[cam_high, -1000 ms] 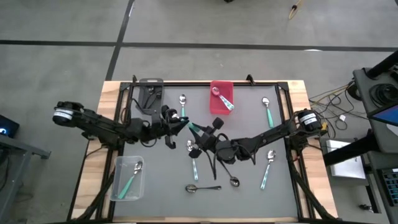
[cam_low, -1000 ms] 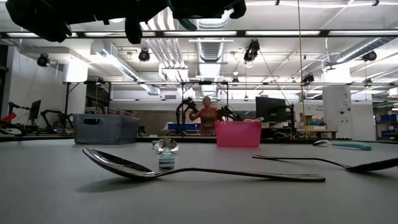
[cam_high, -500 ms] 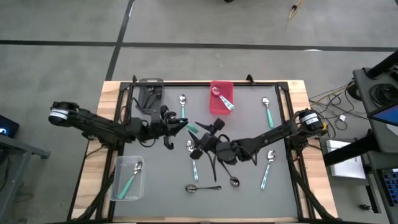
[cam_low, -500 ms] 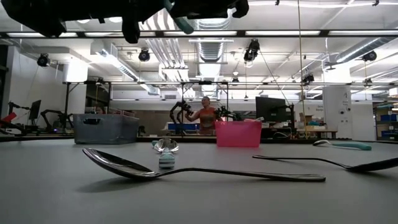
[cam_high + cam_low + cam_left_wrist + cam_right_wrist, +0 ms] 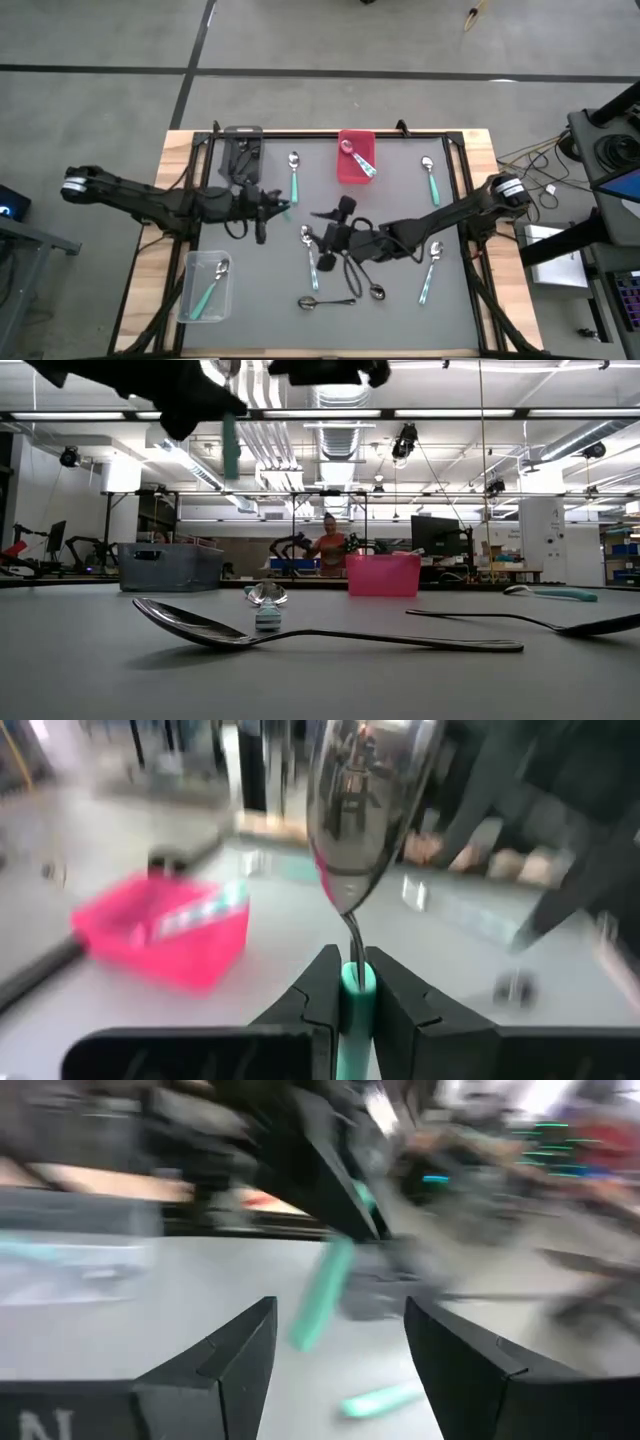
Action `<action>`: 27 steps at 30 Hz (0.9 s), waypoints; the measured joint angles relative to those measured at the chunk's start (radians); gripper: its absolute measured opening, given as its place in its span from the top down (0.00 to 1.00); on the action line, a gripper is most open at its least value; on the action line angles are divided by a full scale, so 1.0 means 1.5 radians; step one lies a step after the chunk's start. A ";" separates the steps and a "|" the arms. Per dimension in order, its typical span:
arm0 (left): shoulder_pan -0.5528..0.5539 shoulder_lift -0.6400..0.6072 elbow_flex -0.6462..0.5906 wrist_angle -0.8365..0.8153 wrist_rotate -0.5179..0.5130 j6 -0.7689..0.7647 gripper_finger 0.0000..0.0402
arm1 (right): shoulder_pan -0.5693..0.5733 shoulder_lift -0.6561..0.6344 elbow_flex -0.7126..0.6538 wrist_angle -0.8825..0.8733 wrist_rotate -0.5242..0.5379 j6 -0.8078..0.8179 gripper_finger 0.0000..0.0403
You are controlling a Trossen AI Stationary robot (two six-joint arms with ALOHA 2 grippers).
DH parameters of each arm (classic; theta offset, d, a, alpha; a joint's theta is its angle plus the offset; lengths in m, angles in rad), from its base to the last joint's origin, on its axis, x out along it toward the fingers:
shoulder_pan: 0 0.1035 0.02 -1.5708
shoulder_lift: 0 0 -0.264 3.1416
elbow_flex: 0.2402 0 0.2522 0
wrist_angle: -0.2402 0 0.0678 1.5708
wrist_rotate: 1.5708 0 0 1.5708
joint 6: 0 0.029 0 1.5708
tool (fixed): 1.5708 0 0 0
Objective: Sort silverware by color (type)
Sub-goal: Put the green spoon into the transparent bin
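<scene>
Teal-handled spoon pinched in left hand; right hand spread near loose spoons.

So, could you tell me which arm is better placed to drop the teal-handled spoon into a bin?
The left: its gripper is shut on the teal-handled spoon. The right gripper is open and empty.

The desk is grey with a pale wood border. The spoon in the black left hand has a shiny silver bowl and teal handle. One bin is red, another clear, a third grey.
</scene>
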 joint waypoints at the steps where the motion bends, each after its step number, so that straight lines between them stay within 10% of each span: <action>1: -0.004 0.000 0.008 -0.039 0.002 -0.003 0.96 | -0.004 -0.011 0.000 -0.015 -0.050 0.005 0.47; 13: -0.060 0.120 0.064 -0.057 0.104 0.038 0.96 | -0.065 -0.024 0.000 0.028 -0.298 0.005 0.47; 27: -0.074 0.230 0.153 -0.062 0.140 0.092 0.96 | -0.067 -0.010 -0.001 0.081 -0.342 -0.009 0.55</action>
